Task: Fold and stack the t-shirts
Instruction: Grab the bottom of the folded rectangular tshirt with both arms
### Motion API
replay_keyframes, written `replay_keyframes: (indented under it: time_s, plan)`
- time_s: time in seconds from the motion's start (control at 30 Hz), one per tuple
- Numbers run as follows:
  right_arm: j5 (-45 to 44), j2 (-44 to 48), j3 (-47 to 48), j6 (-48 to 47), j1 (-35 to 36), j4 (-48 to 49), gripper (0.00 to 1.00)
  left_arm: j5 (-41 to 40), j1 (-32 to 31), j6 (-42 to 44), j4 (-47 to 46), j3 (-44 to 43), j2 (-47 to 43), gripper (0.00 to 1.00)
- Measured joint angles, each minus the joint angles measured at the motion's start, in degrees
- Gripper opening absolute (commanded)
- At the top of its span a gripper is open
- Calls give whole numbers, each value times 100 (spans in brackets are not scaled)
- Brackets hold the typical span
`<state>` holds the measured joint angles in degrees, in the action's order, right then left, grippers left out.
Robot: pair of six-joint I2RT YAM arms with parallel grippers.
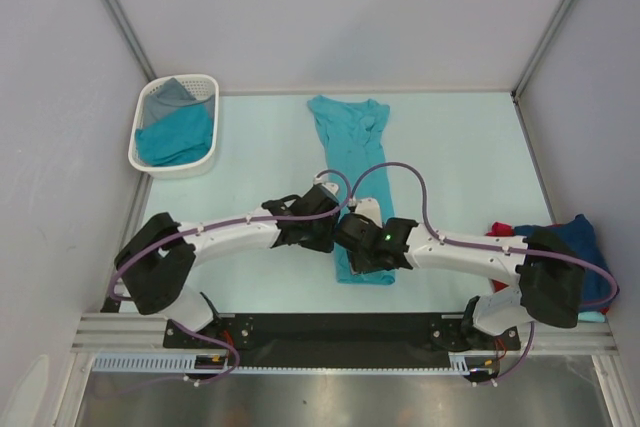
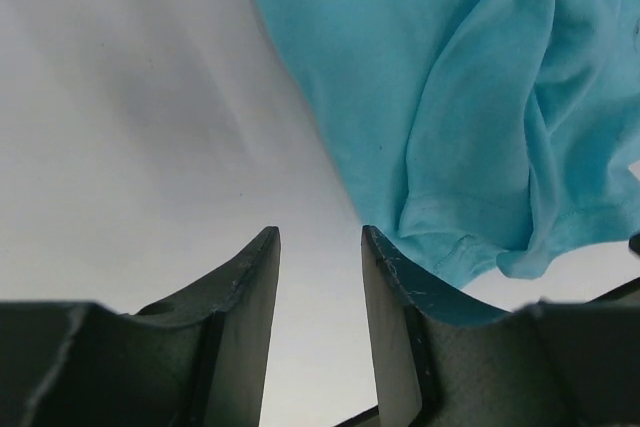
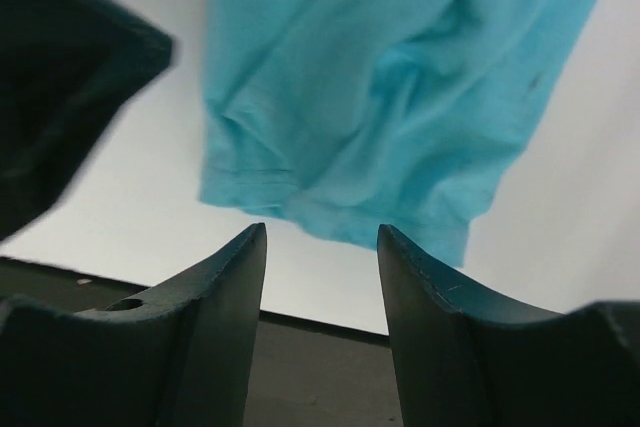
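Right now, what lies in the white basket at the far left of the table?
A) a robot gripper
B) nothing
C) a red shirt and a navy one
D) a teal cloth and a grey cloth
D: in the top view, the basket holds a teal cloth in its near part and a grey cloth behind it, at the far end.

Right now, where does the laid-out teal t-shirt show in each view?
Top external: teal t-shirt in the middle, a long strip running from far to near.
Left wrist: upper right, filling that corner.
Right wrist: upper middle, reaching the top edge.
Shared landmark: the pale table around it.
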<state>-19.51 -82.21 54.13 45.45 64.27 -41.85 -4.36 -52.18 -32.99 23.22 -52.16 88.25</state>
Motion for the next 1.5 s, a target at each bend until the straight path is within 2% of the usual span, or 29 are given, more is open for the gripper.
replay_keyframes:
  time_s: [0.17,0.5,0.83,1.0,1.2,1.5]
  plan:
    - [-118,-160,481,96,249,-46,54,28,2,0,-188,-4,210,43]
    - [-363,-647,483,466,282,-330,53,332,201,-24,-348,-160,748,43]
    - [-361,-649,483,245,573,-271,53,704,664,-42,-634,-459,789,43]
    - [-361,-649,483,199,599,-249,53,837,855,0,-660,-846,1150,43]
    - [-361,-658,483,111,597,-179,52,1115,887,-2,-584,-1209,1735,41]
    - [-350,-968,695,-122,468,-48,50,1237,929,0,-505,-1547,1987,41]
